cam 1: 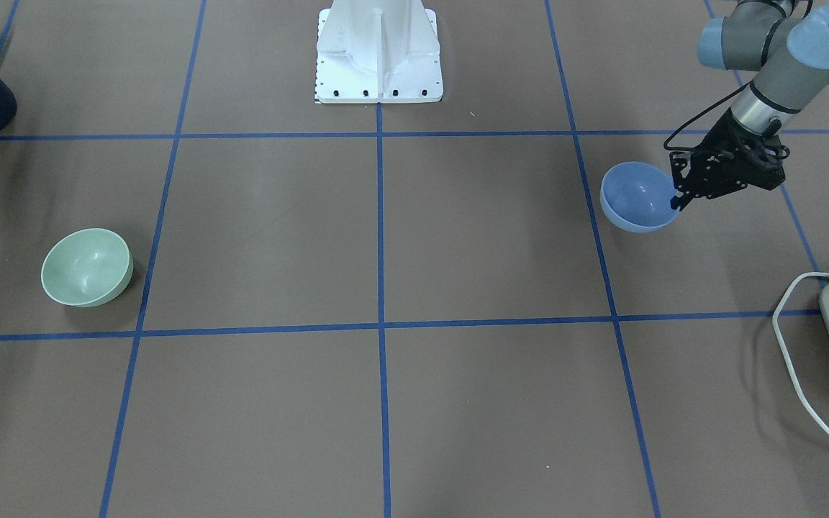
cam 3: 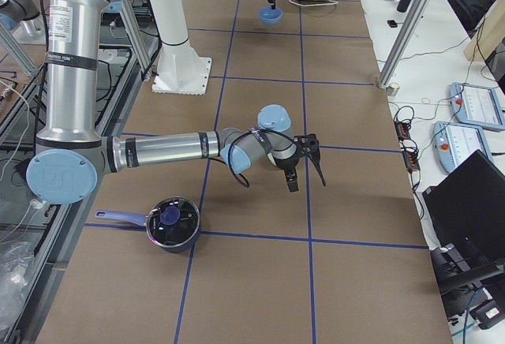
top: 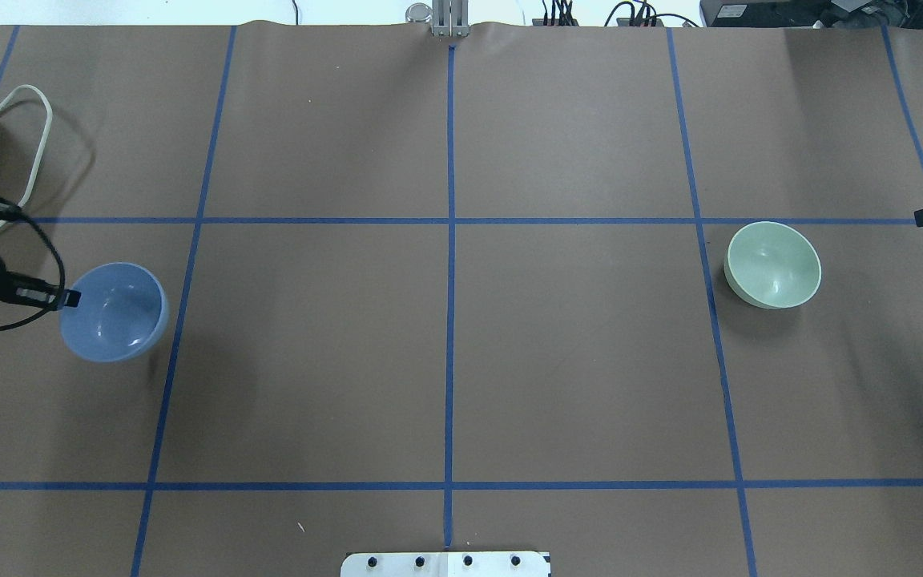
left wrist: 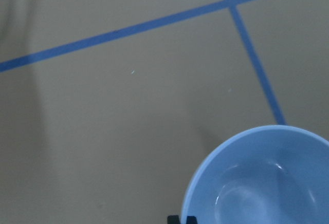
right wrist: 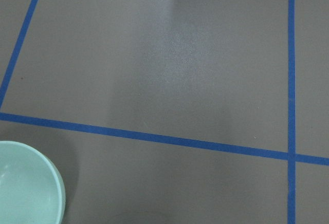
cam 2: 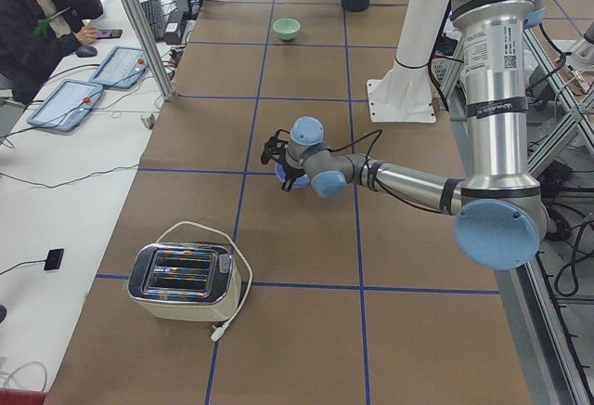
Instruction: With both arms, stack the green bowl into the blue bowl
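Left gripper has its fingers pinched on the rim of the small glossy periwinkle-blue bowl, far left. The small glossy mint-green bowl sits far right, with wide bare brown tabletop between them. Right gripper hovers near it, fingers spread.

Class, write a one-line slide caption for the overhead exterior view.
Left hand on the rim of the blue bowl; green bowl untouched at far right.

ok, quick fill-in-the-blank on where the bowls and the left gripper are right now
The left gripper has its fingers on the ____ of the blue bowl.
The green bowl sits on the robot's ____ side.
The toaster stands nearer the ____ bowl.
Missing: rim; right; blue.
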Action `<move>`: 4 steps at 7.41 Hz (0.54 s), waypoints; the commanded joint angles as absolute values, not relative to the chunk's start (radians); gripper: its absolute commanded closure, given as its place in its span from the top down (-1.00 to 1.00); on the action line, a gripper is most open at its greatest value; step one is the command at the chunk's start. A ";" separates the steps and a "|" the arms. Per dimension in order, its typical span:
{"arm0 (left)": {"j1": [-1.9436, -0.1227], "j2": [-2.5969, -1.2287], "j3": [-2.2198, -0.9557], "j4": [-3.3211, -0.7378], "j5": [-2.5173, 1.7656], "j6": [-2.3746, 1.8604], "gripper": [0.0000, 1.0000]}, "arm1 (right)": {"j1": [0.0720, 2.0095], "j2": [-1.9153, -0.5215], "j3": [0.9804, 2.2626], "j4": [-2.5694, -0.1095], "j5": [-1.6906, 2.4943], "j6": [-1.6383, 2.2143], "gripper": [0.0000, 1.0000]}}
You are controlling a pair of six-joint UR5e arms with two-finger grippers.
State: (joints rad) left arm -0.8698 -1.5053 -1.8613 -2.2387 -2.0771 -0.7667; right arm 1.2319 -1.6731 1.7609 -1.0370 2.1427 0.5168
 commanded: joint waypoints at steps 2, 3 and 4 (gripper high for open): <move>-0.787 -1.925 -1.864 -1.802 -2.063 -0.891 -1.00 | 1.232 -1.672 1.758 -1.037 2.143 0.525 1.00; -0.726 -2.047 -1.823 -1.736 -2.057 -0.937 -1.00 | 1.230 -1.672 1.758 -1.037 2.143 0.525 1.00; -0.659 -2.157 -1.733 -1.735 -1.974 -1.021 -1.00 | 1.232 -1.671 1.756 -1.037 2.141 0.525 1.00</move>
